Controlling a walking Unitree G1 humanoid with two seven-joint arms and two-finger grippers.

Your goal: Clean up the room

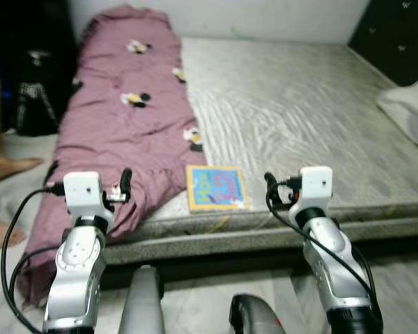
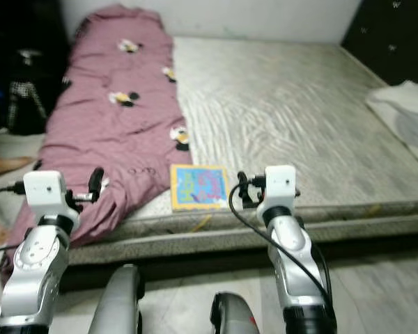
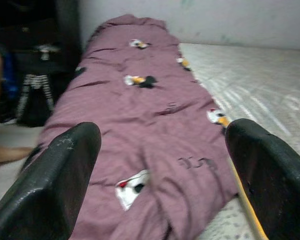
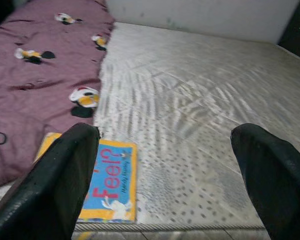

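The robot stands at the foot edge of the bed [image 1: 320, 125], both arms raised. The left claw [image 1: 122, 186] hangs released over the purple blanket [image 1: 125, 118]; the right claw [image 1: 273, 189] is released too, just beside the picture book [image 1: 216, 188] lying flat near the mattress edge.

The book looks like the likeliest thing to tidy, and it's thin and flush with the mattress, so 2 blunt fingers could skid over its cover or nudge it off the edge. The blanket corner touches the book's left side and could get pinched along with it. A person's bare feet [image 1: 3, 167] sit on the floor left of the bed, close enough that a wide swing of the left arm would worry me.
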